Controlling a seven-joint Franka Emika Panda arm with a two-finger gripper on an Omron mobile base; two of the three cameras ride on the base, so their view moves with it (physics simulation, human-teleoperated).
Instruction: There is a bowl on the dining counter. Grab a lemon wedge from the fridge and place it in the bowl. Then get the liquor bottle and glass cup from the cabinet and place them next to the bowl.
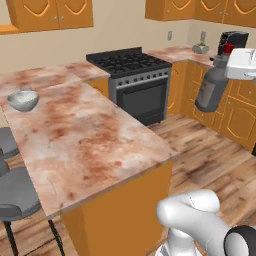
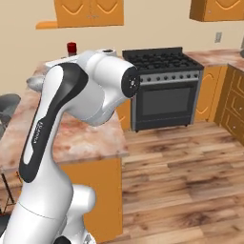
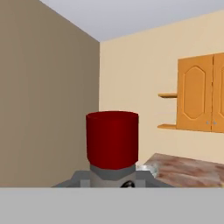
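Red cap [image 3: 112, 144] fills hand view; pincer grips liquor bottle [image 1: 211, 89] aloft; left view adds bowl [image 1: 23, 100].

Hardly any writing could be made out anywhere; the one trace was a line of small dark lettering running lengthwise up the white robot arm [image 2: 40, 138] in the right base view, too small and blurred to read; the grey liquor bottle [image 1: 211, 89] carried a label but no writing that I could see, and its red cap [image 3: 112, 139] was plain in the hand view; the stove [image 1: 136, 80] front showed knobs but no legible markings; the cabinet doors [image 1: 50, 14] bore only carved shapes.
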